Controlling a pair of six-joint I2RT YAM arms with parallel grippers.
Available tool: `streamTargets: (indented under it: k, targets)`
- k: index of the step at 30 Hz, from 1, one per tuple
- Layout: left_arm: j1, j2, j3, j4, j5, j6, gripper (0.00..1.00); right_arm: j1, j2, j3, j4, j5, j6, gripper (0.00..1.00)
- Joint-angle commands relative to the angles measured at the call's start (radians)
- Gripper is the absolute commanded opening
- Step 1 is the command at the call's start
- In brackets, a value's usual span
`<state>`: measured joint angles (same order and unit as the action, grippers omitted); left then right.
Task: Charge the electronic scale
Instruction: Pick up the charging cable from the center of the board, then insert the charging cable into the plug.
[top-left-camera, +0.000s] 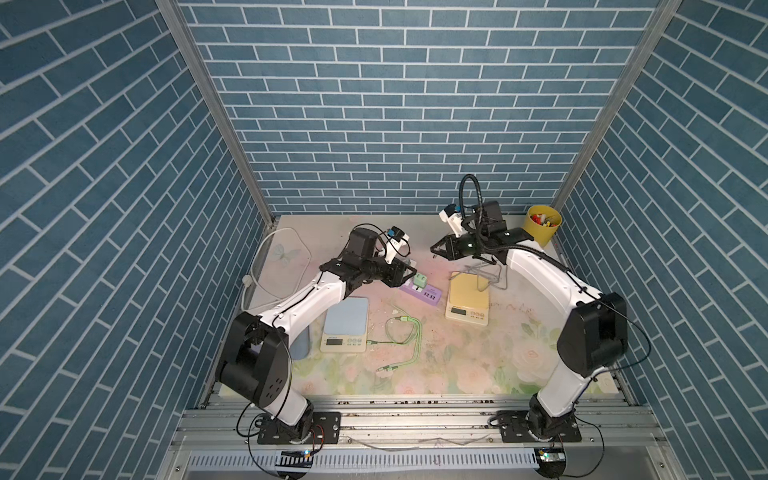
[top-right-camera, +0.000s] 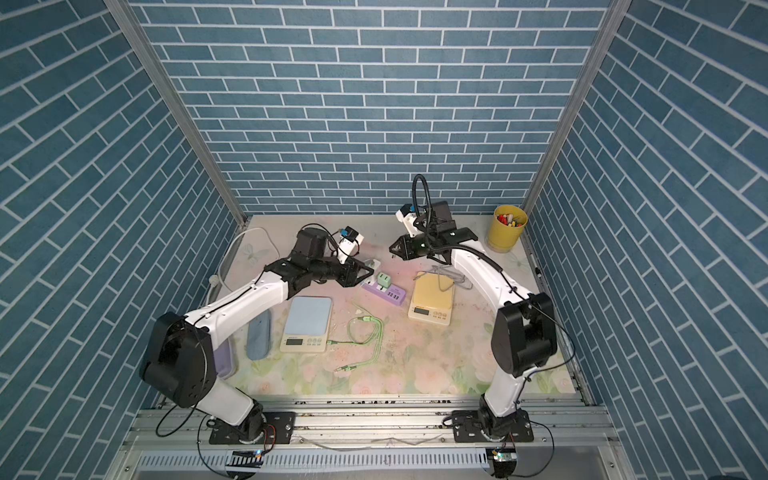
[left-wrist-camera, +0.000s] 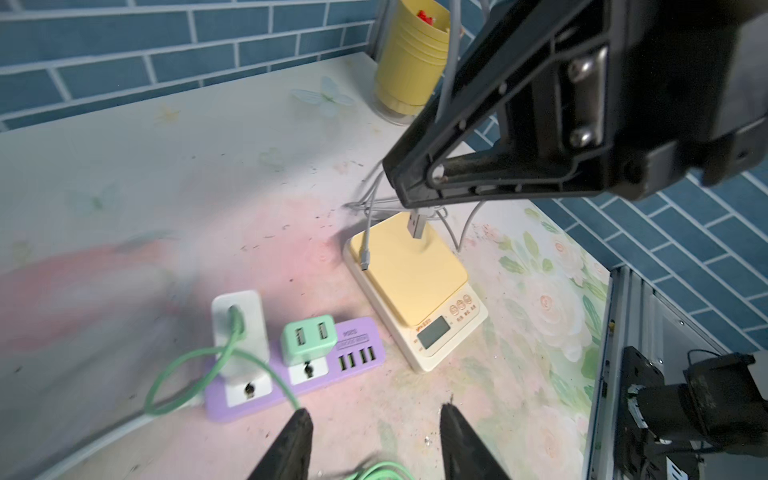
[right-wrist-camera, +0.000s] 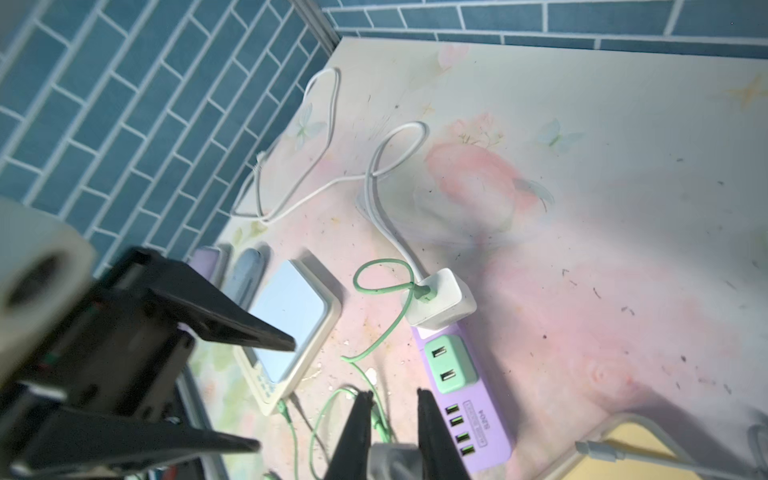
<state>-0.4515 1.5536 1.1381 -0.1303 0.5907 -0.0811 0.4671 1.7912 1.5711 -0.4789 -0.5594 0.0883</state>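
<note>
Two scales stand on the floral table: a blue-topped scale at the left and a yellow-topped scale at the right. Between them lies a purple power strip carrying a white charger and a green adapter. A green cable runs from the white charger to the blue-topped scale. My left gripper hovers open and empty by the strip. My right gripper is shut on the USB plug of a grey cable, held above the table behind the strip. The cable's small end rests on the yellow-topped scale.
A yellow cup of small items stands in the back right corner. A white cord loops along the back left. A blue case and a purple case lie by the left arm. Brick-patterned walls close three sides.
</note>
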Motion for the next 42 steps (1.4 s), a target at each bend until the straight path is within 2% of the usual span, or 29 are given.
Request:
streamTargets:
  k: [1,6,12,19,35,42]
  targets:
    - [0.057,-0.007,-0.051,0.002,-0.022,-0.092,0.52,0.052,0.079,0.045,-0.054,0.060,-0.296,0.00]
    - [0.127,0.044,-0.098,0.074,-0.021,-0.194,0.52,0.104,0.176,0.089,-0.046,0.138,-0.414,0.00]
    - [0.136,0.158,-0.076,0.116,-0.045,-0.259,0.51,0.130,0.234,0.094,-0.039,0.205,-0.466,0.00]
    - [0.134,0.258,-0.051,0.168,-0.036,-0.298,0.50,0.133,0.232,0.048,0.002,0.239,-0.487,0.00]
    - [0.134,0.323,-0.044,0.198,-0.020,-0.322,0.49,0.134,0.243,-0.025,0.150,0.165,-0.420,0.00]
    - [0.134,0.321,-0.047,0.184,-0.022,-0.318,0.49,0.133,0.183,-0.193,0.273,0.173,-0.386,0.00]
